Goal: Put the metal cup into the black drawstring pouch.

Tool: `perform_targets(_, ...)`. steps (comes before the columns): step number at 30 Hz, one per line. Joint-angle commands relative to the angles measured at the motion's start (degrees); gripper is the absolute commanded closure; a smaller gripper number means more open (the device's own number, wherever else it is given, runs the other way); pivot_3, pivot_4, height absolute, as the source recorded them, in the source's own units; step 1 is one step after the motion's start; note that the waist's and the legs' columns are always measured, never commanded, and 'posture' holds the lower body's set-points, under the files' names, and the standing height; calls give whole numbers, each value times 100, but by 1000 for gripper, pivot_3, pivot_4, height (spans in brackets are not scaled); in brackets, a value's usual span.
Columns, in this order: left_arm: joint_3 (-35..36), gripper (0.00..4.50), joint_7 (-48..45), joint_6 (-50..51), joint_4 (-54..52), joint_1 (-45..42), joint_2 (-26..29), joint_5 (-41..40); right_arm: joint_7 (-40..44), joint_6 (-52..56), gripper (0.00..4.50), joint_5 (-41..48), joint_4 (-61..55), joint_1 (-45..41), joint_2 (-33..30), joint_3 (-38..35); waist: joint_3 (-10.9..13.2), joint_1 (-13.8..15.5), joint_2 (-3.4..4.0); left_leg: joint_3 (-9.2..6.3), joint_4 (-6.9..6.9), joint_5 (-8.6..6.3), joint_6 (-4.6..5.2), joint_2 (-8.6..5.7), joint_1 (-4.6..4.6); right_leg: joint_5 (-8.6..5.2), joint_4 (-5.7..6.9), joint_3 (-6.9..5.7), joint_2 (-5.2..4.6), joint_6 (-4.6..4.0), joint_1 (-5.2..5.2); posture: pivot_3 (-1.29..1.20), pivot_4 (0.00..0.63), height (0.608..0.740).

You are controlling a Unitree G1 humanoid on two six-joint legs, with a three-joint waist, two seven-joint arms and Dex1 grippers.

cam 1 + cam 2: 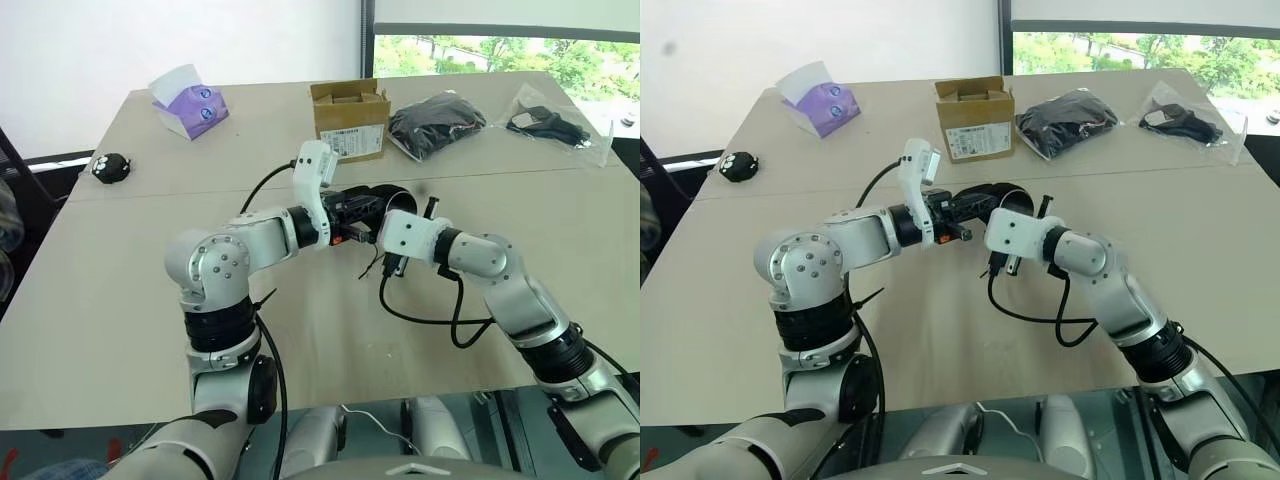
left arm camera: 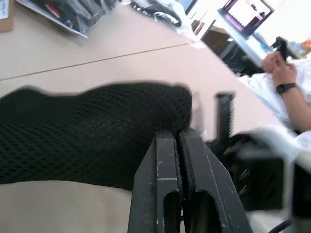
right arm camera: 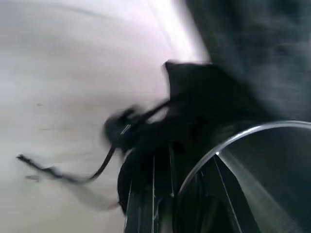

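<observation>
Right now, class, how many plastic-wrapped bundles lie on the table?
2: one black bundle beside the cardboard box at the far edge, another nearer the far right corner. Others may be hidden.

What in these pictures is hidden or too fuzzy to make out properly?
- Metal cup: in the right wrist view just a blurred rim arc, cut off by the edge; in the head views all but its open end is hidden.
- Black drawstring pouch: its mouth is hidden behind the left gripper in the left wrist view.
- Right gripper: its fingers are covered by its own white housing in the head views.
- Cardboard box: label print too small.
</observation>
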Motion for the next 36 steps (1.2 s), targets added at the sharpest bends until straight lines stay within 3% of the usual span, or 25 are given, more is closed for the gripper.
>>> perform_targets(1,57,4500,48,52,-194,-54,-92,-233,113,-38,3799,-144,-236,-202,-47,29,0,2,0,-1,0,0,0,0,0,0,0,-1,0,0,0,0,150,740)
perform_targets(4,166,4500,135,48,-132,-52,-152,-273,165,-14,2797,-71,-274,-228,-52,-94,0,1,0,0,0,0,0,0,0,0,0,0,0,0,0,0,150,740)
perform_targets(5,203,4500,181,30,-77,-51,-157,-246,131,-24,2128,39,-325,-212,-20,-243,0,-3,0,-1,0,0,0,0,0,0,0,0,0,0,0,0,150,740)
perform_targets(8,100,4500,326,-146,166,-20,2,35,54,-298,1152,444,-545,-76,-25,-715,0,2,0,0,-1,0,0,2,0,0,1,1,2,0,-1,0,150,740)
perform_targets(14,317,4500,643,-365,709,-236,-2,205,697,-401,1152,1635,-1419,603,-530,-1490,5,38,-8,-6,-1,0,0,-2,-5,0,-7,-4,-1,1,1,0,150,740)
perform_targets(20,817,4500,912,-262,948,-549,-374,-36,411,323,1152,2275,-1900,956,-344,-1824,7,20,-12,-5,-1,0,0,3,-5,0,-2,-3,0,0,-1,0,150,740)
perform_targets(22,1138,4500,1096,-169,1029,-711,-603,-173,268,1105,1152,2584,-1859,1358,-204,-1779,8,30,-13,-5,0,0,0,1,-6,0,-4,-4,-1,1,0,0,150,740)
perform_targets(26,1654,4500,1450,-26,1192,-1037,-927,-400,-156,2039,1152,2746,-1428,1716,281,-1371,10,44,-17,-7,0,0,0,1,-8,0,-2,-4,-1,0,-2,0,150,740)
perform_targets(29,1704,4500,1603,18,1213,-1139,-1022,-428,-596,2291,1152,3074,-842,1597,1139,-1533,11,-4,-17,0,2,0,0,1,-8,0,3,4,0,0,-6,0,150,740)
perform_targets(36,1693,4500,1814,38,1114,-1052,-1145,-484,-1311,1280,1152,2519,1215,631,1966,-1374,12,-4,-16,2,1,0,-1,-3,-6,1,5,5,2,0,-9,0,150,740)
